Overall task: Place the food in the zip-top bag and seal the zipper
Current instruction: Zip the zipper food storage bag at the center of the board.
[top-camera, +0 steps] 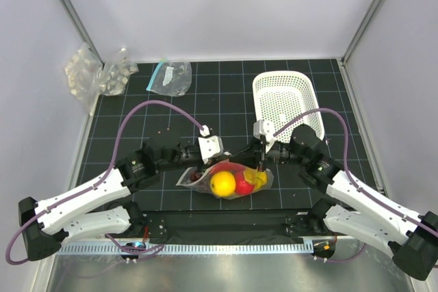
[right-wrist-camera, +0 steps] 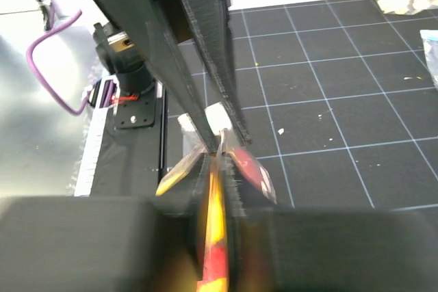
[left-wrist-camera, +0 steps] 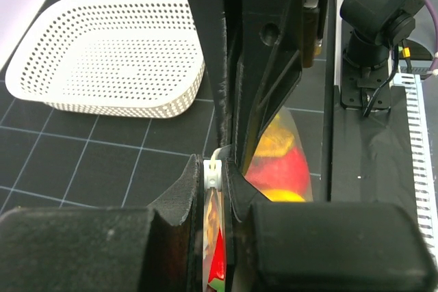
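Note:
The zip-top bag (top-camera: 229, 179) hangs above the table's front, held by both grippers. Through it I see the round yellow fruit (top-camera: 222, 184), the round red fruit (top-camera: 243, 184), the banana (top-camera: 259, 178) and dark grapes (top-camera: 197, 176). The chili is not clear from above. My left gripper (top-camera: 211, 160) is shut on the bag's mouth edge with the zipper, near its middle. My right gripper (top-camera: 261, 163) is shut on the same edge, right by the left gripper's fingertips. In the left wrist view the jaws (left-wrist-camera: 215, 177) pinch the pale strip, with the bag (left-wrist-camera: 282, 162) beyond. In the right wrist view the jaws (right-wrist-camera: 219, 161) pinch the edge too.
A white basket (top-camera: 284, 97) stands at the back right; it also shows in the left wrist view (left-wrist-camera: 102, 52). A clear bag with a teal strip (top-camera: 170, 76) and bumpy clear packs (top-camera: 96, 76) lie at the back left. Walls close in on three sides.

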